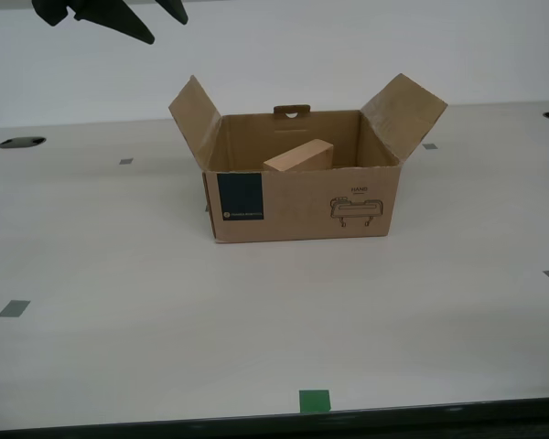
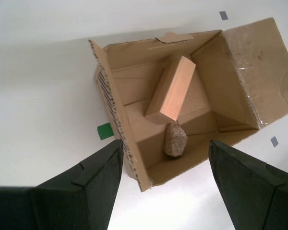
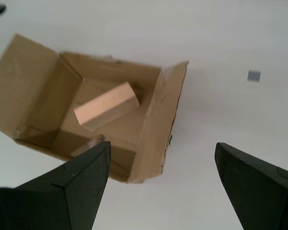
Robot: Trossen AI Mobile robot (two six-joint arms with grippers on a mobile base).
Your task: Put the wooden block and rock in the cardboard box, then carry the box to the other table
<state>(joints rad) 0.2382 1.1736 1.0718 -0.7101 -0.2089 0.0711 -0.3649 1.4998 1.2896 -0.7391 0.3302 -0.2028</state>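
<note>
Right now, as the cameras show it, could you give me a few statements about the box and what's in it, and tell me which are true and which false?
1. The wooden block lies inside the cardboard box. True.
2. The rock sits on the table outside the box. False: it lies inside the box, next to one end of the block.
3. The box's flaps are folded shut. False: they stand open.
4. My second gripper is open and holds nothing. True.
5. My first gripper is clamped on a flap. False: it is open, above the box.
</note>
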